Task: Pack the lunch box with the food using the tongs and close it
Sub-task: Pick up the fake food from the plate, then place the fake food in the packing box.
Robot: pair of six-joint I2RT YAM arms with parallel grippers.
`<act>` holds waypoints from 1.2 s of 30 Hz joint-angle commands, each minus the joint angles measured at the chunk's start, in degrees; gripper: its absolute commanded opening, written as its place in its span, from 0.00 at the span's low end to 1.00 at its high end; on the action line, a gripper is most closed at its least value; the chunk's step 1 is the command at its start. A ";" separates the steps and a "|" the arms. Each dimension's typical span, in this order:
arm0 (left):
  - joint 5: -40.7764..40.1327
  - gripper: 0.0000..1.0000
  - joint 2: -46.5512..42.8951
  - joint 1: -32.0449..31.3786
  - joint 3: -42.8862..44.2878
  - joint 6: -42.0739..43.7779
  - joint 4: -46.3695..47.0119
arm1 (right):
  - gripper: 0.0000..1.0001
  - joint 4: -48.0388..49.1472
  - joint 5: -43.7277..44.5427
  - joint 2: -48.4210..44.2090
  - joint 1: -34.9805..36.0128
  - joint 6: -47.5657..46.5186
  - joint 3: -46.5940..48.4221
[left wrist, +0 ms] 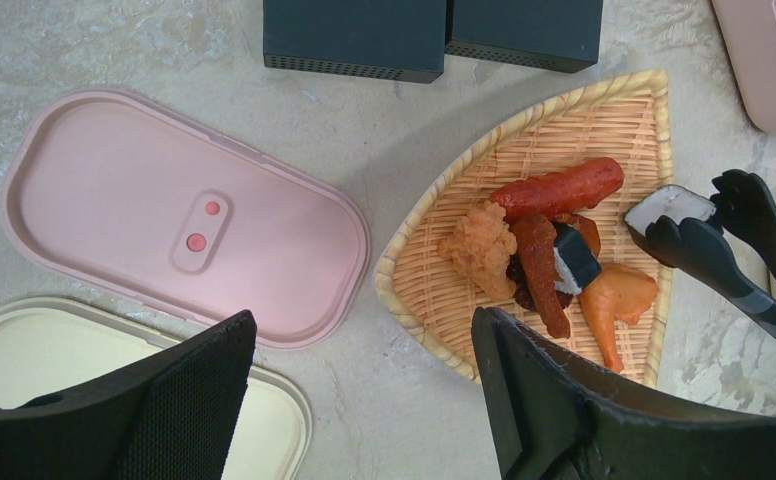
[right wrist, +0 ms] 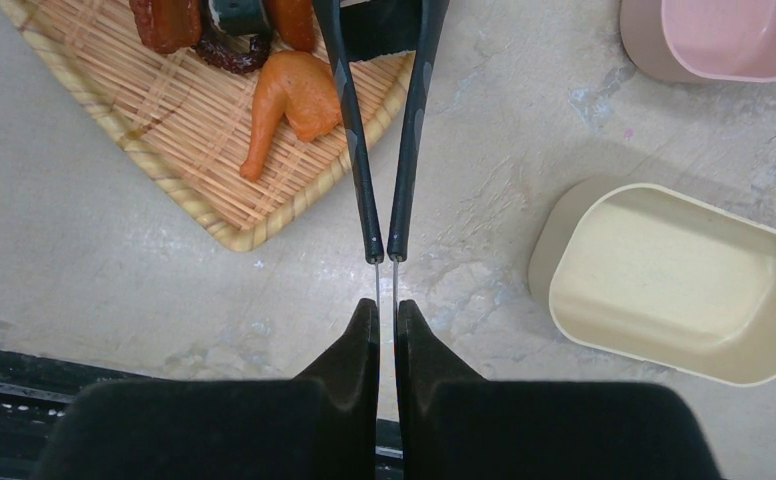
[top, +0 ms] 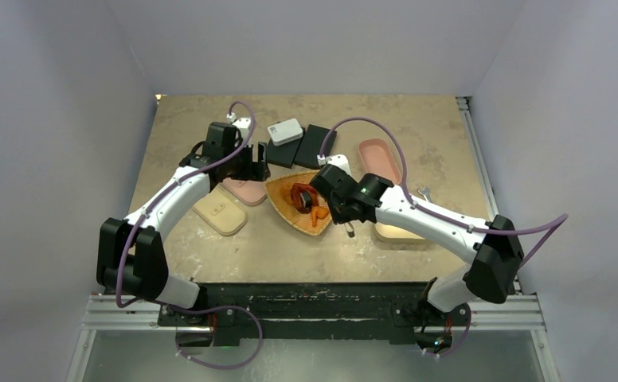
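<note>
The right gripper is clamped on the tongs, whose black tips pinch a dark-and-white piece at the edge of the wicker tray of food, mid-desk. The left gripper hangs wide open near a pink lid.

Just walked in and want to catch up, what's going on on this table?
The right pincer is shut on the tongs, whose black tips appear to pinch a dark-and-white piece at the edge of the wicker tray. The left pincer hangs open by the pink lid, holding nothing. The cream box is empty.
</note>
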 commanded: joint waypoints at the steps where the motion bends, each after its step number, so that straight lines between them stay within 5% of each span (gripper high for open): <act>1: 0.51 0.79 -1.90 0.30 -0.16 -0.38 1.89 | 0.00 0.00 1.18 -2.08 0.21 1.53 2.76; 23: 0.66 0.79 -2.07 0.30 -0.17 -0.37 1.89 | 0.00 -0.23 4.37 -2.74 -0.47 0.68 5.35; 36: 1.03 0.79 -2.25 0.30 -0.18 -0.47 2.03 | 0.00 5.29 5.72 -5.50 -9.37 -3.91 5.56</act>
